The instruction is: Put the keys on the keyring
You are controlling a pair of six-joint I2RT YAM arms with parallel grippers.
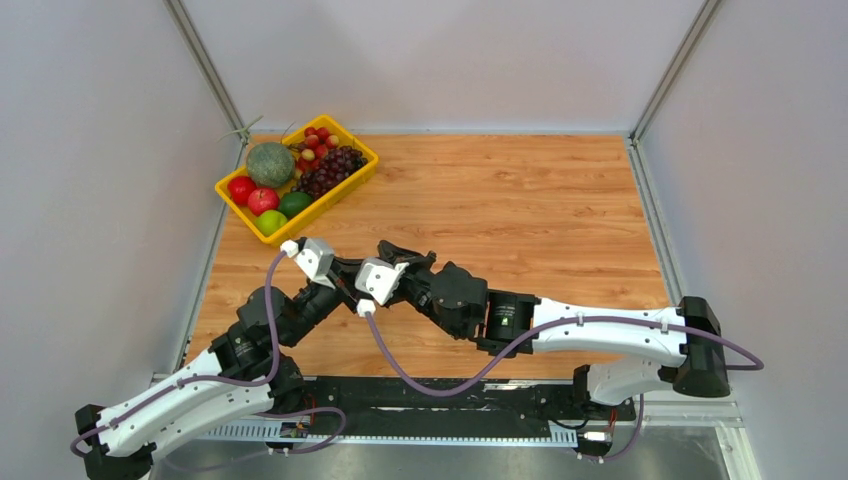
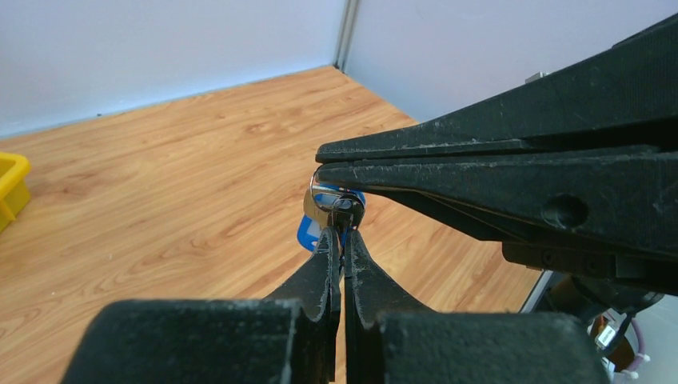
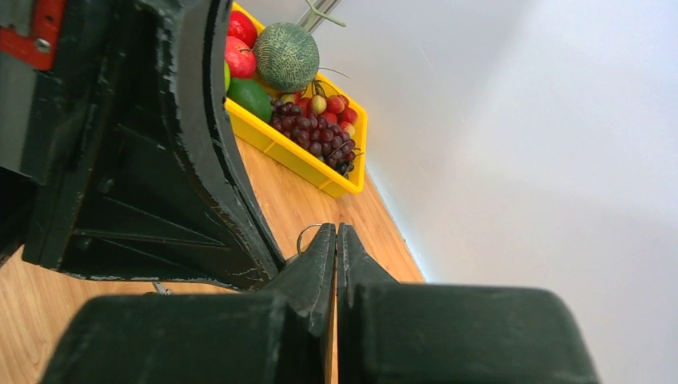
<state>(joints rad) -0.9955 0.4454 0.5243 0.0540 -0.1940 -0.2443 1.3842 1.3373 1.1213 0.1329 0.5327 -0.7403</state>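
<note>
My two grippers meet tip to tip above the wooden table, left of its middle. My left gripper (image 2: 344, 230) is shut on a small key with a blue head (image 2: 307, 233), held high above the wood. My right gripper (image 3: 336, 230) is shut on the thin silver keyring (image 3: 303, 235), whose loop sticks out beside its tip. In the left wrist view the keyring (image 2: 317, 190) sits at the right gripper's fingertips (image 2: 336, 168), right against the key. From the top, the left gripper (image 1: 352, 272) and right gripper (image 1: 366, 266) hide the key and ring. No other keys show.
A yellow basket (image 1: 345, 190) of fruit stands at the table's back left corner; it also shows in the right wrist view (image 3: 296, 160). White walls close the table on three sides. Purple cables loop from both wrists near the front edge.
</note>
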